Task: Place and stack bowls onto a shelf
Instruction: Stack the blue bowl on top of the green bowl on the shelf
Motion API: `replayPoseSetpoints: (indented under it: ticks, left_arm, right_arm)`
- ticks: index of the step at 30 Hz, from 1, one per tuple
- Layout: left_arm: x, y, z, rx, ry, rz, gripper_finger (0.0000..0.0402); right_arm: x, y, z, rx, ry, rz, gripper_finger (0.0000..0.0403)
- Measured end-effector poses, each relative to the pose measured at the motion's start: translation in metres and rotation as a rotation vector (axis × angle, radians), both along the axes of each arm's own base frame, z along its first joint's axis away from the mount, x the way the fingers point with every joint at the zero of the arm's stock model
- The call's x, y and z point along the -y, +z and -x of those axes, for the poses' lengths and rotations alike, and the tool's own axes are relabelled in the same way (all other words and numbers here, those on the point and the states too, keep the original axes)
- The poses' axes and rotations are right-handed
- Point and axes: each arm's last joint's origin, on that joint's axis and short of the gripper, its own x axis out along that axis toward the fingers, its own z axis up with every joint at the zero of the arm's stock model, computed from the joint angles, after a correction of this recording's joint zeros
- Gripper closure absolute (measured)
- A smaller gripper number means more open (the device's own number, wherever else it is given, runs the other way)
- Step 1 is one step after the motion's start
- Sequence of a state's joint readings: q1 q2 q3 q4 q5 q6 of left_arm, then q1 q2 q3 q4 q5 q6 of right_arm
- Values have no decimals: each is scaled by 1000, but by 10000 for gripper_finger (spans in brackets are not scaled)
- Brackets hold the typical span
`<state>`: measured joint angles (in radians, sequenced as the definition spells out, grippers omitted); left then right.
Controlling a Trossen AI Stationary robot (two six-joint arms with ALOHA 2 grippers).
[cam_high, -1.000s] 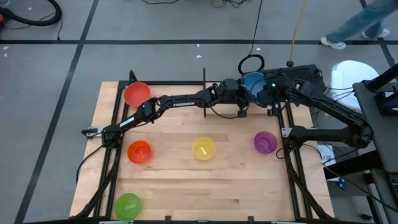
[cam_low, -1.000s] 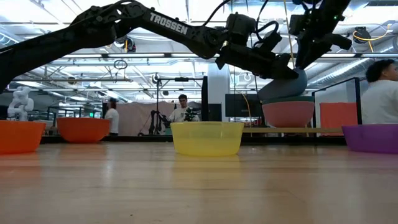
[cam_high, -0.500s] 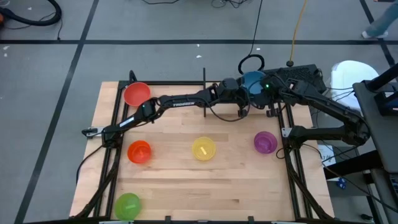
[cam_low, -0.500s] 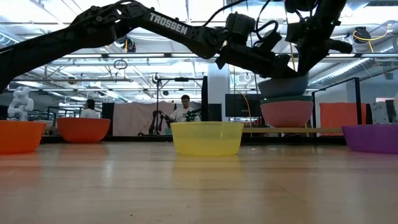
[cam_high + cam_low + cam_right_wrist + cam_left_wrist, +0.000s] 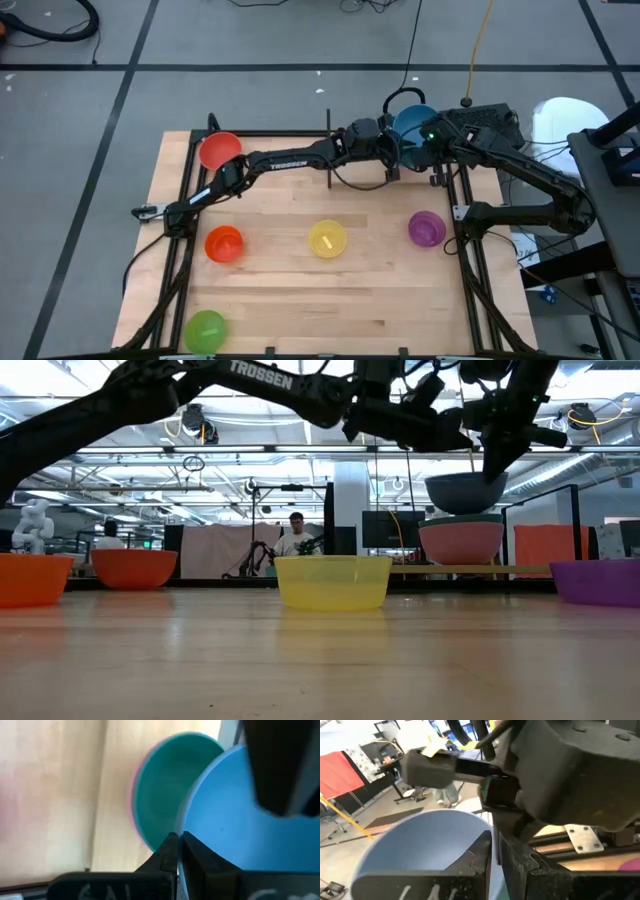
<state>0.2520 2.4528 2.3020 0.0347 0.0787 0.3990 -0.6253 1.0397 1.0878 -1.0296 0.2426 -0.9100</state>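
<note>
A blue bowl [image 5: 465, 493] hangs in the air above a teal bowl [image 5: 462, 518] nested in a pink bowl [image 5: 465, 543]. That stack rests on the shelf [image 5: 440, 569] at the table's far right. My left gripper [image 5: 493, 852] reaches across from the left and is nearly shut, empty, above the blue bowl. My right gripper [image 5: 178, 851] slants down from the right and is shut on the blue bowl's rim. The teal bowl [image 5: 165, 795] shows below in the right wrist view. My left gripper has let go of the blue bowl's rim [image 5: 489, 834], its fingers above the bowl. It comes in nearly level from the table's left. The bowl is lifted clear of the teal bowl, mouth up. My right gripper has the blue bowl's rim [image 5: 184, 831] between its two fingers. They slant down from the right.
On the tabletop stand a red bowl [image 5: 220, 150], an orange bowl [image 5: 224, 243], a yellow bowl [image 5: 327, 239], a purple bowl [image 5: 426, 228] and a green bowl [image 5: 206, 330]. Black frame bars [image 5: 183, 200] run along the table's sides. People move about in the room behind.
My left gripper has risen, but the blue bowl has not gone up with it. The bowl was first held tilted above the teal bowl; now it hangs clear above the stack. The teal and pink bowls have stayed on the shelf.
</note>
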Motion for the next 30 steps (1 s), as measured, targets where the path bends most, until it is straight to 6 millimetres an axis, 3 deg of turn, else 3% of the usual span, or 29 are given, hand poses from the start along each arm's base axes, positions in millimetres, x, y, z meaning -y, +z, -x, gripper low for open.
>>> replayPoseSetpoints:
  ticks: [13, 23, 30]
  left_arm:
    - [1, 21, 14, -86, 51, -32, 360]
    - [2, 26, 17, -88, 50, -39, 360]
    - [2, 27, 17, -85, 54, -40, 360]
  right_arm:
    - [1, -2, 2, 117, 63, -185, 403]
    - [11, -11, -3, 75, 29, -227, 402]
    - [17, -11, -10, 151, -58, -223, 368]
